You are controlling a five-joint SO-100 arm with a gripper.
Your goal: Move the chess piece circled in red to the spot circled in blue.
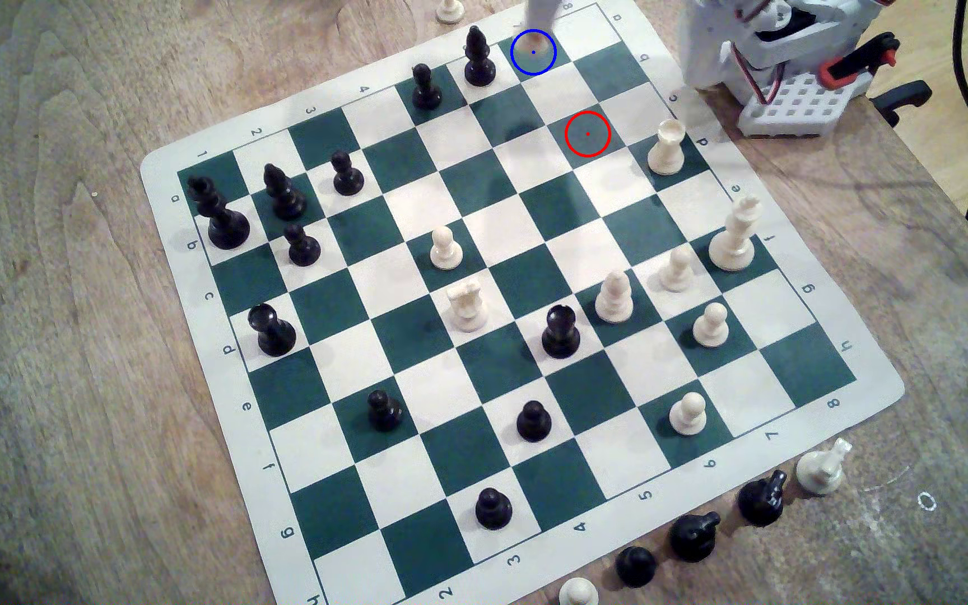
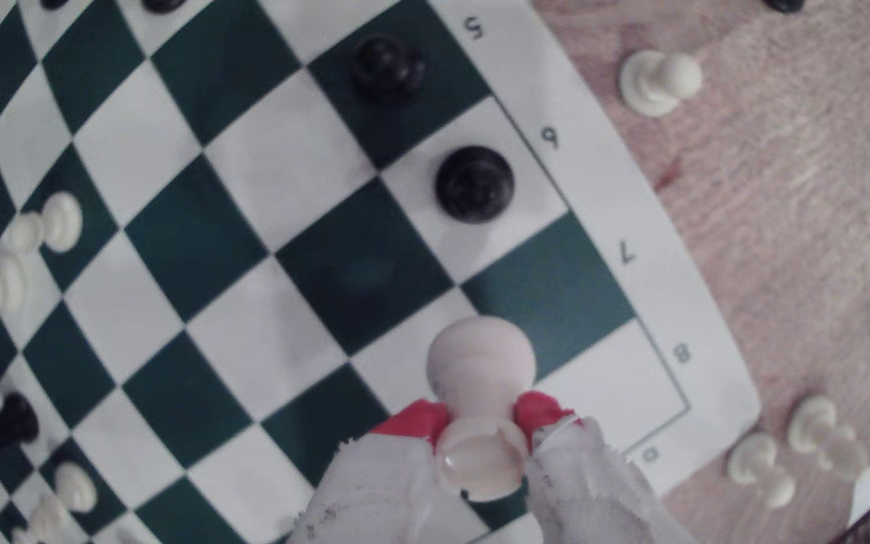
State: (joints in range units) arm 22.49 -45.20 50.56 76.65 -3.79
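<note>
My gripper (image 2: 480, 416) is shut on the chess piece (image 2: 480, 361), a cream rook pinched at its waist between red pads (image 2: 537, 410). Its round base points at the board near the corner by the numbers 7 and 8. In the exterior view the gripper (image 1: 541, 20) comes down from the top edge, blurred, and the chess piece's base (image 1: 536, 41) shows inside the blue circle of the spot (image 1: 545, 64), a dark green square. I cannot tell whether the base touches the board. The green square ringed in red (image 1: 575, 145) holds nothing.
A black bishop (image 1: 479, 58) stands one square to the exterior view's left of the spot, with a black pawn (image 1: 426, 87) beyond it. Another cream rook (image 1: 667, 148) stands near the arm's base (image 1: 784, 64). Captured pieces (image 1: 697, 535) lie off the board's near edge.
</note>
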